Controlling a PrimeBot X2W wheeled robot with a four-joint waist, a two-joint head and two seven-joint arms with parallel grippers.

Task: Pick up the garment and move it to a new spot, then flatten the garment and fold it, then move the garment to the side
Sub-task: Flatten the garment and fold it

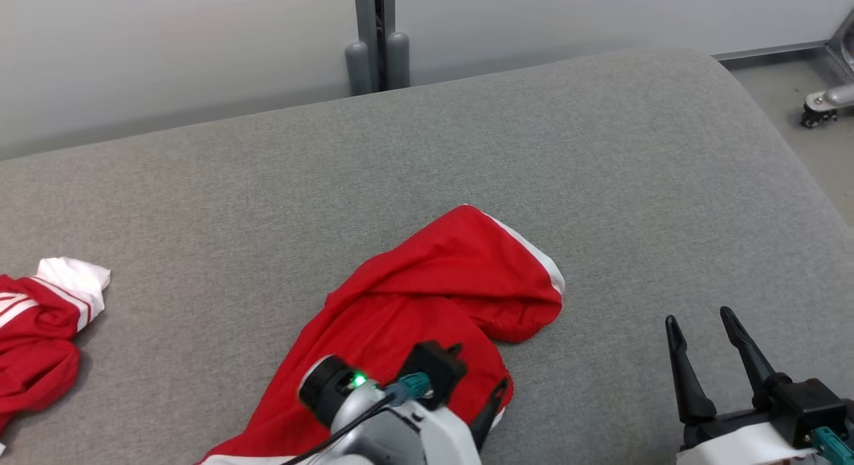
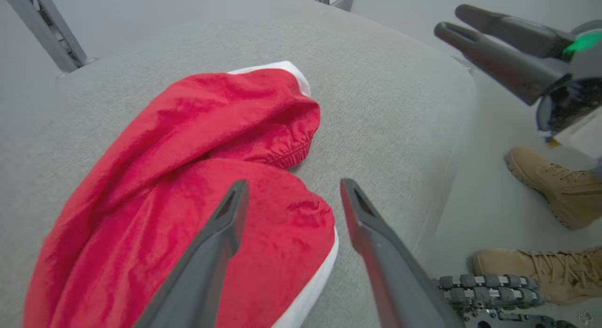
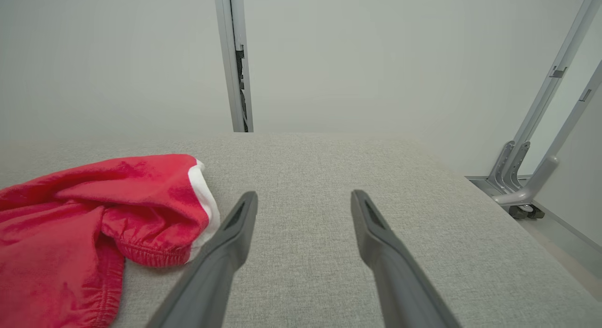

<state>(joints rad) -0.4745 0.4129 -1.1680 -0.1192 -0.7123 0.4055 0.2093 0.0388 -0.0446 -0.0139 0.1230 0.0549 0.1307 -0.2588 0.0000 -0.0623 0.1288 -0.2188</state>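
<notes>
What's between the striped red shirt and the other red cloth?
Nothing, just bare grey cushion between the garment and the red cloth, in the head view.

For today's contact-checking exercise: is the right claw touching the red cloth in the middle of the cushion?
Apart. The head view shows bare grey cushion between the right claw and the red cloth.
</notes>
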